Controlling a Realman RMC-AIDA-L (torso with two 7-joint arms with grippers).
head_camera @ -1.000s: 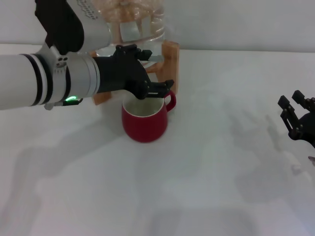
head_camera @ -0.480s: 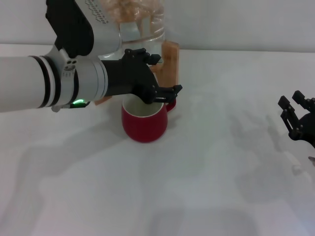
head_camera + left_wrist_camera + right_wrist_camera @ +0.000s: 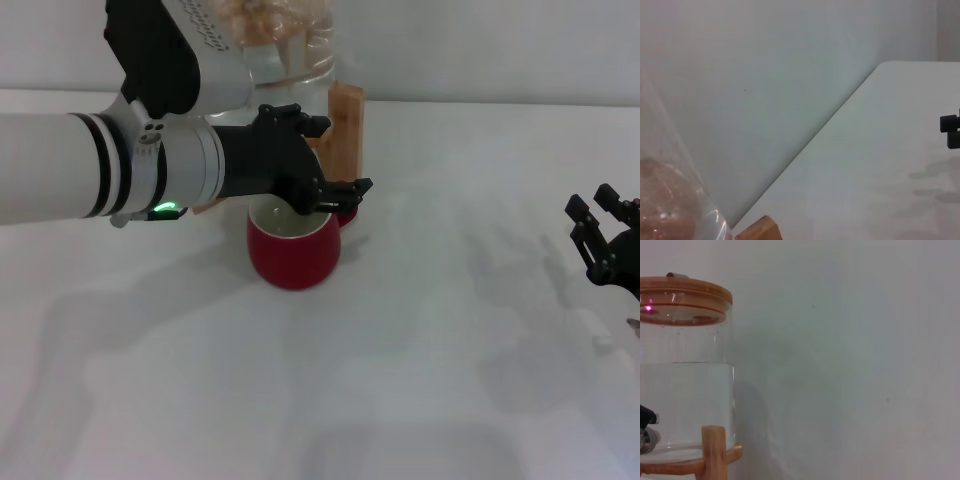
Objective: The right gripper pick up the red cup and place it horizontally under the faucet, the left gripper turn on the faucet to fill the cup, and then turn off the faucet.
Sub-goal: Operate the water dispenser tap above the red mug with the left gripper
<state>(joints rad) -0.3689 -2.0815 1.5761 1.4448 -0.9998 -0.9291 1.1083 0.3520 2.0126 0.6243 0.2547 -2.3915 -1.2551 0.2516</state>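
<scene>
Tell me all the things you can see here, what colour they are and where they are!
red cup: one, dark red with a white inside, standing upright on the table in front of the jug's stand.
water jug: one, clear glass with water in it and a wooden lid, at the back of the table.
wooden stand: one, light brown, holding the jug, just behind the cup.
table: one, white, under everything.
wall: pale grey-white, behind the table.
faucet: hidden behind the left gripper in my head view, but my right wrist camera shows it low on the jug.
left gripper: one, black claw on a white arm with a green light, right above the cup's rim.
right gripper: one, black, open, off at the table's right edge, away from the cup.
</scene>
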